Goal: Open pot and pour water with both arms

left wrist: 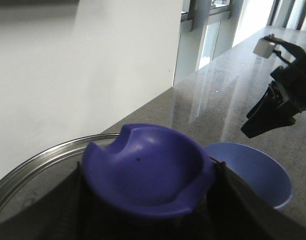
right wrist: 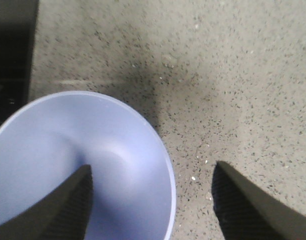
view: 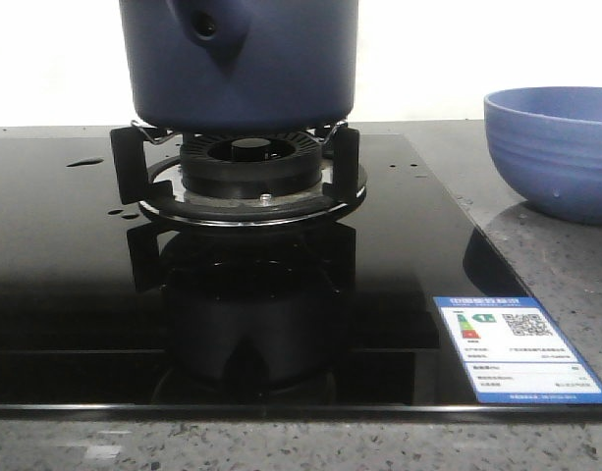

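- A speckled grey bench (view: pixel 546 265) carries a black glass hob (view: pixel 75 294).
- The pot (view: pixel 242 59) sits on the burner stand (view: pixel 237 182).
- Left gripper (left wrist: pixel 148 200) clamps the blue lid knob (left wrist: pixel 148 170).
- Right gripper (right wrist: pixel 153 200) hangs open above the light-blue bowl (right wrist: pixel 83 165).

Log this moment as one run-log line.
pot on burner | left gripper shut on lid knob | right gripper open above bowl
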`<state>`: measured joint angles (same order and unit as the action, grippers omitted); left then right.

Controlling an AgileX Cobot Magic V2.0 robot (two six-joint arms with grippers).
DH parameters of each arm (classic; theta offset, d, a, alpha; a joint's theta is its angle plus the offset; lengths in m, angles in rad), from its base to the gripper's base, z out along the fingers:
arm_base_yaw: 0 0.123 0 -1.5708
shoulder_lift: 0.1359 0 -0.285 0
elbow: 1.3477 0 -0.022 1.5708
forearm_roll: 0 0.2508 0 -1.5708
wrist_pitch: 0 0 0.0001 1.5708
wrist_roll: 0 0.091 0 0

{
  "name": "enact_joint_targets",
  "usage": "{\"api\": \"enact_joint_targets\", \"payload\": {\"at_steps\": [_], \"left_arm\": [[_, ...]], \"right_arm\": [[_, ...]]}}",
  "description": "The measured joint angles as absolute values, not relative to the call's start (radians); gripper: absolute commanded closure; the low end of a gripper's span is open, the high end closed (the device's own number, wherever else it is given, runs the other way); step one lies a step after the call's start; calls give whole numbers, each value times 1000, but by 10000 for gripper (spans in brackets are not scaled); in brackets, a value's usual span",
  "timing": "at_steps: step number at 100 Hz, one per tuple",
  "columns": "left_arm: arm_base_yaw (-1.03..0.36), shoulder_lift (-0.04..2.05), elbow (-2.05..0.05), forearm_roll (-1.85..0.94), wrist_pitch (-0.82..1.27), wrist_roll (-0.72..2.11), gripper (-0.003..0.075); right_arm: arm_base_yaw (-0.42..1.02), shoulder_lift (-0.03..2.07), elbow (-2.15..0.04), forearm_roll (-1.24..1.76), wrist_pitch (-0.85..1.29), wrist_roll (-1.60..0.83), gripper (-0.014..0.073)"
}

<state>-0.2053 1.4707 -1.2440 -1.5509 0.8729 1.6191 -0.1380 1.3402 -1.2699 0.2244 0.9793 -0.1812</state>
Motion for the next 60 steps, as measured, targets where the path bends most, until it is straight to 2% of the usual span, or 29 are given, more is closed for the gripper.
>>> {"api": "enact_joint_targets", "payload": {"at_steps": [60], "left_arm": [[-242, 1580, -1244, -1547, 864, 1637, 383]], "right_arm": [[-138, 1328, -1271, 229, 985, -181, 137]]}}
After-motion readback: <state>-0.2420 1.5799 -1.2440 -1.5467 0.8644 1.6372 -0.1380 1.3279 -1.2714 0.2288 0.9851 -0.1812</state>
